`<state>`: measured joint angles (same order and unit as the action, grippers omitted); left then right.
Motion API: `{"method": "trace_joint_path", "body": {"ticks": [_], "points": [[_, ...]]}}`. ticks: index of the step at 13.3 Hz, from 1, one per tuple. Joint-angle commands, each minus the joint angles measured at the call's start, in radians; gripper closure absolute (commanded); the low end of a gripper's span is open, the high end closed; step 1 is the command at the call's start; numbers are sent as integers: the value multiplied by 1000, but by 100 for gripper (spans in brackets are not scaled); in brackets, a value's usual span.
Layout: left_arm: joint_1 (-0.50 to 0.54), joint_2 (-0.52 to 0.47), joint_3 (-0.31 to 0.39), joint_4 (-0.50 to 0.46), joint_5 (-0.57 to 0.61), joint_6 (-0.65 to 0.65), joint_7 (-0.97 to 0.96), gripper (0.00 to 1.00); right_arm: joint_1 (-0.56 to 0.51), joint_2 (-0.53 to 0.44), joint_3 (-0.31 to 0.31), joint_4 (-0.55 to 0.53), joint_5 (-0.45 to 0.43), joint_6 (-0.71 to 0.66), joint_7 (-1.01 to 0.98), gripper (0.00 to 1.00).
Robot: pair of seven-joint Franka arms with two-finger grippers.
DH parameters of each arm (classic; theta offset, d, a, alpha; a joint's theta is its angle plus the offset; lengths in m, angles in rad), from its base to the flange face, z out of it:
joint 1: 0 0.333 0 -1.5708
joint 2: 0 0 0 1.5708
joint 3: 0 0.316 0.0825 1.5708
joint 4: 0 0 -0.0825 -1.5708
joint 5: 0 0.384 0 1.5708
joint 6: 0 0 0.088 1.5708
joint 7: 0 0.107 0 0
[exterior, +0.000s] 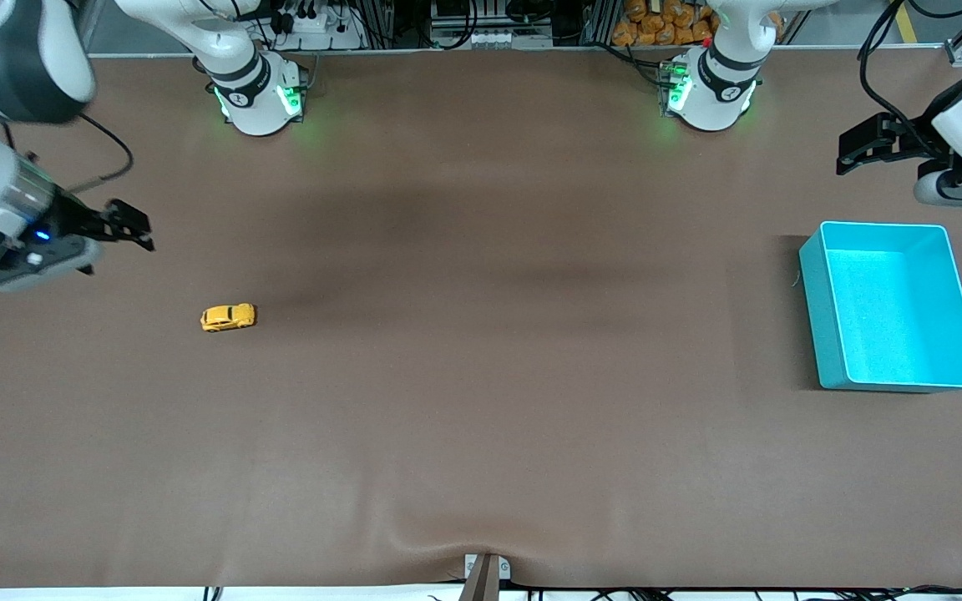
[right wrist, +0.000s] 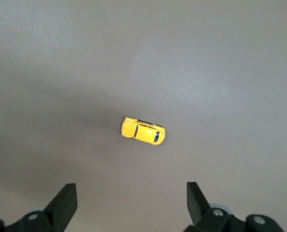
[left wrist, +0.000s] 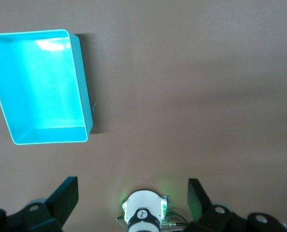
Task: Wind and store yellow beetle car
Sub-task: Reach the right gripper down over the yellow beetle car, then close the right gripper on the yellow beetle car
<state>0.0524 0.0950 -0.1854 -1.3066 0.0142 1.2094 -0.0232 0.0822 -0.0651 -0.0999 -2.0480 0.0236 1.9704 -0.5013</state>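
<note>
Two hands up in the air, both with fingers spread apart and holding nothing. Right hand (exterior: 126,225) over bare brown counter (exterior: 481,401) at the right arm's end, near the yellow beetle car (exterior: 228,317). Car on its wheels on the counter, untouched, well apart from the teal bin (exterior: 815,317). Left hand (exterior: 861,146) over the counter at the left arm's end, near the bin.

The yellow beetle car (exterior: 228,317) looks like glossy painted plastic. The teal bin (exterior: 815,292) is smooth, shiny plastic. The brown surface (exterior: 481,417) looks matt, like soft cloth, slightly wrinkled.
</note>
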Motion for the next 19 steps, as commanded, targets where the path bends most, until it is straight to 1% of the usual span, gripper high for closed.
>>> {"method": "trace_joint_path", "body": {"ticks": [1,3,4,5,6,7,9,11,12,14,17,19], "points": [[0,-4,7,12,25,10,3,0,-2,-19,3,-165,-11,181,-179,0],[0,-8,6,10,38,13,3,0,-2,39,2,-222,-16,293,-340,0],[1,-9,4,10,38,15,3,0,-2,77,2,-225,-19,333,-437,0],[1,-11,4,10,38,13,3,0,-4,124,2,-224,-48,363,-557,0],[1,-9,4,10,38,13,3,0,-1,169,2,-222,-103,413,-650,0],[1,-9,4,10,38,13,3,0,2,206,3,-224,-135,448,-692,0],[1,-6,7,13,23,19,-13,0,14,258,3,-224,-157,469,-724,0],[11,-11,18,12,29,25,-34,0,21,300,3,-224,-160,517,-772,4],[7,-9,12,12,29,28,-38,0,21,326,2,-224,-163,553,-801,6],[1,-8,6,12,29,38,-43,0,24,366,2,-221,-175,584,-848,18],[0,-9,3,10,29,38,-43,0,33,390,3,-222,-185,587,-853,22],[-5,-8,3,9,32,38,-43,0,33,399,3,-222,-214,610,-856,26]]}}
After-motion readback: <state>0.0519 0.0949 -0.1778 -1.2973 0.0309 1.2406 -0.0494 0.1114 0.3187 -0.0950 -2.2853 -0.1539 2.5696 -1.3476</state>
